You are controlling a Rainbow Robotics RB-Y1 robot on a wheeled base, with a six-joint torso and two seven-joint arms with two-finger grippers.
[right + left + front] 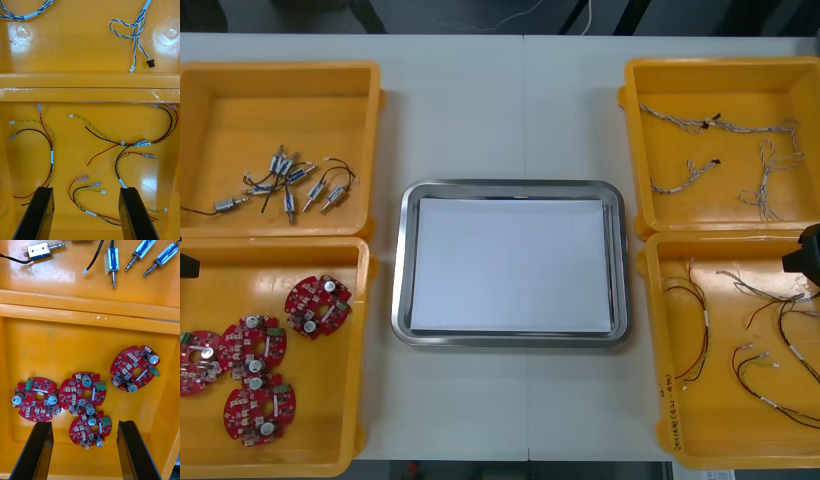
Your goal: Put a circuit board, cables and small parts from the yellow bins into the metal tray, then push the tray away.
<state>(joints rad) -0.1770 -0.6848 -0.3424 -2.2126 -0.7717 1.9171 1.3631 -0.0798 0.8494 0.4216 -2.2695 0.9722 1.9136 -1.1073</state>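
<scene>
We hold our left gripper (85, 423), jaws spread, over circuit boards (87, 393) at the worktop's near-left corner, right gripper (86, 188), jaws spread, over red and yellow cables (51, 156) near-right

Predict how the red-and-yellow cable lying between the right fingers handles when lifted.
Probably floppy: the red-and-yellow cable under the open right gripper lies in loose curves, so its ends would droop. Likely light: thin wires. May snag the neighbouring cable lying close beside it.

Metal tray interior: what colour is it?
The metal tray is white inside, with a shiny silver rim; the front view shows it best.
</scene>
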